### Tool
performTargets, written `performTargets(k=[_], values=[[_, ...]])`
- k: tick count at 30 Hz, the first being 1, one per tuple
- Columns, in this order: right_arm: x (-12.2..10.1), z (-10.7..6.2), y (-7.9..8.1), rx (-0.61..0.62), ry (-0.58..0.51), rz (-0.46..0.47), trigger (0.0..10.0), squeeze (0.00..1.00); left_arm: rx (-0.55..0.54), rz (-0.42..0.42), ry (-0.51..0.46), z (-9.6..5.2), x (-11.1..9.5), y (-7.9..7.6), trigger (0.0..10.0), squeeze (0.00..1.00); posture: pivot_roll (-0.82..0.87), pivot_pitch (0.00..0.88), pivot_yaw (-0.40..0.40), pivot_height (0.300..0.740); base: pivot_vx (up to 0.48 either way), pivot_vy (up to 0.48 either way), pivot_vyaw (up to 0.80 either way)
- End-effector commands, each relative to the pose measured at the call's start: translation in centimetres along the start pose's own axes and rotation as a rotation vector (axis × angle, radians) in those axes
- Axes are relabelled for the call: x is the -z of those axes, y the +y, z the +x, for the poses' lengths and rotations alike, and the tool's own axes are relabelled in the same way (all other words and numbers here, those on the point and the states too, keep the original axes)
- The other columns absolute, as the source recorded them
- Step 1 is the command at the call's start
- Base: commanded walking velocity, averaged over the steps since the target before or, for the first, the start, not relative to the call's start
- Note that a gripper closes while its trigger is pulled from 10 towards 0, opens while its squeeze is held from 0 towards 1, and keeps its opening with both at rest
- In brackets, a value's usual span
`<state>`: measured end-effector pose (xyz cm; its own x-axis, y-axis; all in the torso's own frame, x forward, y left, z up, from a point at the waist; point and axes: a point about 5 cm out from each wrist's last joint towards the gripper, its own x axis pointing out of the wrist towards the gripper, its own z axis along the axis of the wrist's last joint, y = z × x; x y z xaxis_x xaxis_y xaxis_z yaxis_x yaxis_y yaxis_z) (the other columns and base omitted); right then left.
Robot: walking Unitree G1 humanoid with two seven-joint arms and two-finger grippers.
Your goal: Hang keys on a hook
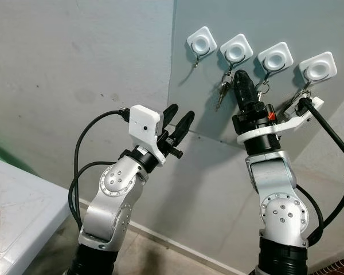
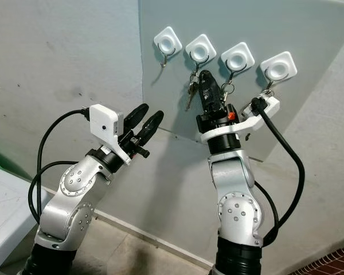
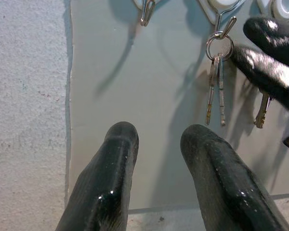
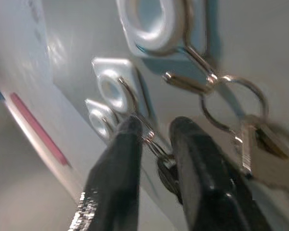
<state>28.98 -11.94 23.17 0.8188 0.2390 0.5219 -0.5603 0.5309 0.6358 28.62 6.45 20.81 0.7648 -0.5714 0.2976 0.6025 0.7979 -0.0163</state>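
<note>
Four white hooks sit in a row on a grey panel. The leftmost hook is bare. A bunch of keys hangs by its ring from the second hook. The third hook and fourth hook carry keys too. My right gripper is raised just under the second hook. Its fingers stand slightly open, with that bunch's ring just beyond their tips. My left gripper is open and holds nothing. It points at the panel from lower left.
A white surface juts in at the lower left, below my left arm. A thick black cable loops off my right wrist. The rough grey wall lies behind the panel. Red tiles show at the bottom right.
</note>
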Motion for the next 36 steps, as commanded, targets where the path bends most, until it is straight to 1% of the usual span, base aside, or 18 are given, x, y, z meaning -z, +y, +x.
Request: performTargets(k=[1, 2, 4, 6, 7, 8, 13, 14, 16, 20, 21, 27, 28, 29, 30, 32, 33, 36], values=[[0.4, -0.4, 0.2, -0.027, 0.031, -0.068, 10.0, 1.00, -0.017, 0.018, -0.009, -0.1, -0.3, 0.2, 10.0, 0.00, 0.12, 0.000, -0.044, 0.736, 0.000, 0.000, 0.00], [0.6, -0.6, 0.2, -0.036, 0.049, -0.098, 10.0, 1.00, -0.019, 0.020, -0.009, -0.2, -0.3, 0.2, 10.0, 0.00, 0.12, 0.000, -0.044, 0.736, 0.000, 0.000, 0.00], [0.8, -0.7, 0.2, -0.041, 0.058, -0.113, 10.0, 1.00, -0.021, 0.020, -0.008, -0.2, -0.2, 0.3, 10.0, 0.00, 0.12, 0.000, -0.044, 0.736, 0.000, 0.000, 0.00], [1.1, -0.9, 0.1, -0.056, 0.088, -0.177, 10.0, 1.00, -0.022, 0.021, -0.006, -0.3, -0.1, 0.3, 10.0, 0.00, 0.12, 0.000, -0.041, 0.736, 0.000, 0.000, 0.00], [1.1, -0.9, 0.1, -0.056, 0.088, -0.177, 10.0, 1.00, -0.022, 0.021, -0.006, -0.3, -0.1, 0.3, 10.0, 0.00, 0.12, 0.000, -0.041, 0.736, 0.000, 0.000, 0.00], [1.7, -1.2, -0.2, -0.067, 0.128, -0.250, 10.0, 1.00, -0.023, 0.029, -0.005, -0.3, 0.1, 0.3, 10.0, 0.00, 0.12, 0.000, -0.041, 0.736, 0.000, 0.000, 0.00], [2.3, -1.7, -0.5, -0.079, 0.160, -0.300, 10.0, 1.00, -0.028, 0.036, -0.001, -0.5, 0.3, 0.4, 10.0, 0.00, 0.12, 0.000, -0.040, 0.736, 0.000, 0.000, 0.00], [3.1, -2.4, -1.1, -0.080, 0.205, -0.350, 10.0, 1.00, -0.037, 0.035, 0.010, -0.8, 1.0, 0.6, 10.0, 0.00, 0.12, 0.000, -0.040, 0.736, 0.000, 0.000, 0.00], [3.3, -2.7, -1.4, -0.077, 0.220, -0.366, 10.0, 1.00, -0.042, 0.035, 0.014, -1.0, 1.2, 0.6, 10.0, 0.00, 0.12, 0.000, -0.040, 0.736, 0.000, 0.000, 0.00], [4.2, -4.5, -3.6, -0.020, 0.285, -0.438, 10.0, 1.00, -0.072, 0.043, 0.064, -2.1, 3.3, 1.1, 10.0, 0.00, 0.12, 0.000, -0.037, 0.736, 0.000, 0.000, 0.00], [4.2, -4.5, -3.6, -0.020, 0.285, -0.438, 10.0, 1.00, -0.072, 0.043, 0.064, -2.1, 3.3, 1.1, 10.0, 0.00, 0.12, 0.000, -0.037, 0.736, 0.000, 0.000, 0.00], [5.2, -7.1, -6.3, 0.075, 0.363, -0.508, 10.0, 1.00, -0.112, 0.040, 0.103, -3.6, 5.6, 1.6, 10.0, 0.00, 0.12, 0.000, -0.037, 0.736, 0.000, 0.000, 0.00], [5.2, -7.1, -6.3, 0.075, 0.363, -0.508, 10.0, 1.00, -0.112, 0.040, 0.103, -3.6, 5.6, 1.6, 10.0, 0.00, 0.12, 0.000, -0.037, 0.736, 0.000, 0.000, 0.00], [5.7, -8.4, -7.6, 0.112, 0.402, -0.529, 10.0, 0.00, -0.131, 0.048, 0.133, -4.3, 6.9, 1.9, 10.0, 0.00, 0.12, 0.000, -0.037, 0.736, 0.000, 0.000, 0.00], [5.7, -8.4, -7.6, 0.112, 0.402, -0.529, 10.0, 0.00, -0.131, 0.048, 0.133, -4.3, 6.9, 1.9, 10.0, 0.00, 0.12, 0.000, -0.037, 0.736, 0.000, 0.000, 0.00], [6.4, -10.4, -9.8, 0.200, 0.463, -0.566, 10.0, 0.00, -0.160, 0.055, 0.194, -5.4, 9.0, 2.3, 10.0, 0.00, 0.11, 0.000, -0.030, 0.736, 0.000, 0.000, 0.00], [6.4, -10.4, -9.8, 0.200, 0.463, -0.566, 10.0, 0.00, -0.160, 0.055, 0.194, -5.4, 9.0, 2.3, 10.0, 0.00, 0.11, 0.000, -0.030, 0.736, 0.000, 0.000, 0.00], [6.9, -12.0, -11.3, 0.261, 0.513, -0.584, 10.0, 0.00, -0.202, 0.038, 0.260, -6.6, 10.9, 2.8, 10.0, 0.00, 0.10, 0.000, -0.029, 0.736, 0.000, 0.000, 0.00]])
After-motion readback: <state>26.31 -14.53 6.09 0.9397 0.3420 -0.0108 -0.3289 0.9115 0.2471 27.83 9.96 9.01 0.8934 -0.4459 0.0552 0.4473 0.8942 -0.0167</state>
